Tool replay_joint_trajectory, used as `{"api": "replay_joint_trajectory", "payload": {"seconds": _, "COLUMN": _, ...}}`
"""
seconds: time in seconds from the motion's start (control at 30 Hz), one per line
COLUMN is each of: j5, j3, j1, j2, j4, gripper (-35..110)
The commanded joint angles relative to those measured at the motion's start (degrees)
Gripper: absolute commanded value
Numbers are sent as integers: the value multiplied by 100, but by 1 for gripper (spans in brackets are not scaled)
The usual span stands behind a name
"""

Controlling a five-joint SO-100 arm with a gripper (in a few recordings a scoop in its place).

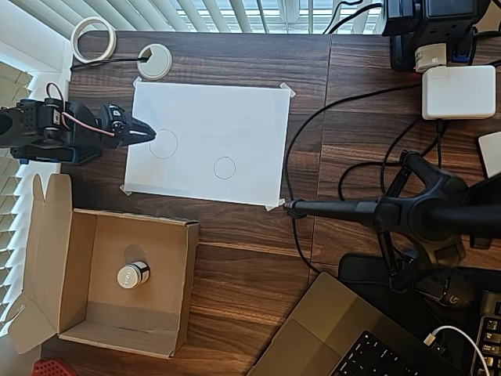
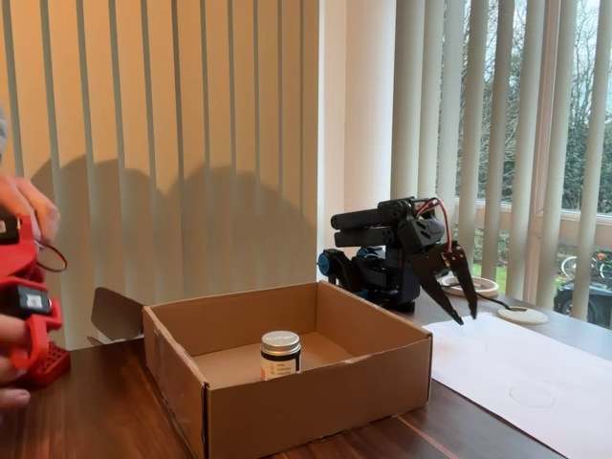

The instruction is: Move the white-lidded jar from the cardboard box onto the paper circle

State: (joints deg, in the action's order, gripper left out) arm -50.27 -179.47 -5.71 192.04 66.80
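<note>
jar (image 1: 133, 275) upright in cardboard box (image 1: 182, 286), fixed view shows gripper (image 2: 460, 312) nearly closed, empty, overhead shows paper circle (image 1: 225, 168) bare

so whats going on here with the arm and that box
Nothing is being held yet. The gripper hangs nearly closed above the left edge of the white sheet, near the larger circle. The jar stands upright inside the open box, untouched. The smaller circle is empty.
</note>
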Motion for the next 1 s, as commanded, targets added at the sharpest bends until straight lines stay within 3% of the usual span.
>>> {"api": "replay_joint_trajectory", "payload": {"seconds": 0.0, "j5": 237, "j3": 888, "j1": -53, "j2": -193, "j4": -114, "gripper": 16}}
{"api": "replay_joint_trajectory", "payload": {"seconds": 0.27, "j5": -237, "j3": 3489, "j1": 229, "j2": -2795, "j4": -272, "gripper": 8}}
{"api": "replay_joint_trajectory", "payload": {"seconds": 0.47, "j5": -1213, "j3": 5071, "j1": 1424, "j2": -4069, "j4": -334, "gripper": 21}}
{"api": "replay_joint_trajectory", "payload": {"seconds": 0.63, "j5": -2628, "j3": 5915, "j1": 2962, "j2": -5001, "j4": -439, "gripper": 37}}
{"api": "replay_joint_trajectory", "payload": {"seconds": 0.87, "j5": -4702, "j3": 6249, "j1": 5335, "j2": -6486, "j4": -1995, "gripper": 57}}
{"api": "replay_joint_trajectory", "payload": {"seconds": 0.97, "j5": -5142, "j3": 6759, "j1": 5906, "j2": -7532, "j4": -2531, "gripper": 57}}
